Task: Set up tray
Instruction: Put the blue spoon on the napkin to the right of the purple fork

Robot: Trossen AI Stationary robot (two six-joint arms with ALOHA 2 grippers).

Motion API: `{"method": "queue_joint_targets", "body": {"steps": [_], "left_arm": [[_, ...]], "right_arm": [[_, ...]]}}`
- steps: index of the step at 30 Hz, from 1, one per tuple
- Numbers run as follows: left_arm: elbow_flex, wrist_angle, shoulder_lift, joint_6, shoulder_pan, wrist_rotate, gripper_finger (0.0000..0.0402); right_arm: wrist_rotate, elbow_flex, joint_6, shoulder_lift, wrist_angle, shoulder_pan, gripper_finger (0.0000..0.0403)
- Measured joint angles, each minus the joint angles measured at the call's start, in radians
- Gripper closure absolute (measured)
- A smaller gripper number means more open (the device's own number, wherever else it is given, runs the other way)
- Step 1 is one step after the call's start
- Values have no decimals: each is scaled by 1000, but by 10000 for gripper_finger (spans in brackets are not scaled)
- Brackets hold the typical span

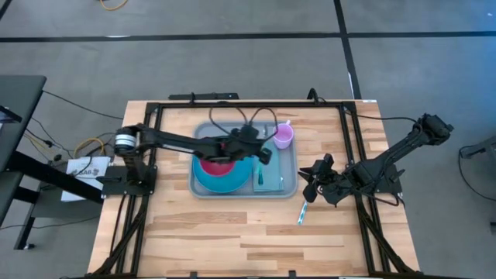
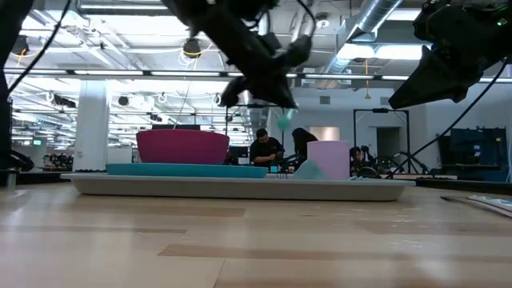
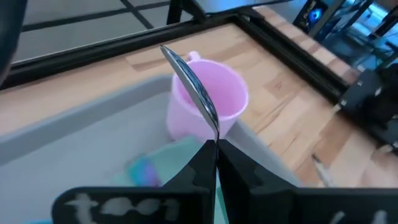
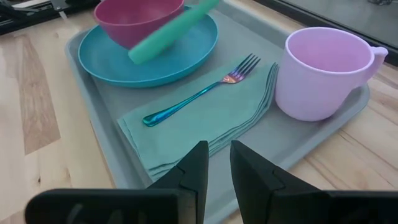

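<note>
The grey-blue tray (image 1: pixel 203 128) lies mid-table. It bears a blue plate (image 4: pixel 186 56) with a magenta bowl (image 4: pixel 134 18), a teal napkin (image 4: pixel 205 121) with a fork (image 4: pixel 199 96) on it, and a pink cup (image 4: pixel 320 71). My left gripper (image 3: pixel 216 142) hangs over the tray beside the cup (image 3: pixel 208 106), shut on a thin shiny utensil (image 3: pixel 194 87); seen edge-on, spoon or knife I cannot tell. My right gripper (image 4: pixel 214 149) waits off the tray's right rim (image 1: pixel 308 177), open by a narrow gap with nothing in it. My left gripper pinches the utensil partway along between its two fingertips. The fingers come from the table's left, slanting down, and the utensil lies across their line. It is lifted clear above the tray, its shiny end (image 3: pixel 166 51) near the cup.
A bluish utensil (image 1: pixel 302 213) lies on the bare wood just right of the tray's near right corner, below my right gripper. A black frame (image 1: pixel 232 105) borders the table. People sit in the room beyond the far edge (image 2: pixel 264 148).
</note>
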Motion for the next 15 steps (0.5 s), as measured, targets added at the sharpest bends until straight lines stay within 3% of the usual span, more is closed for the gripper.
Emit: {"method": "queue_joint_targets", "body": {"steps": [6,15], "left_arm": [[146,-138,139,-73,-32,-47,402],[239,-238,253,-192,-43,-85,402]], "right_arm": [[0,0,0,0,-2,0,341],[-2,0,34,0,3,0,341]]}}
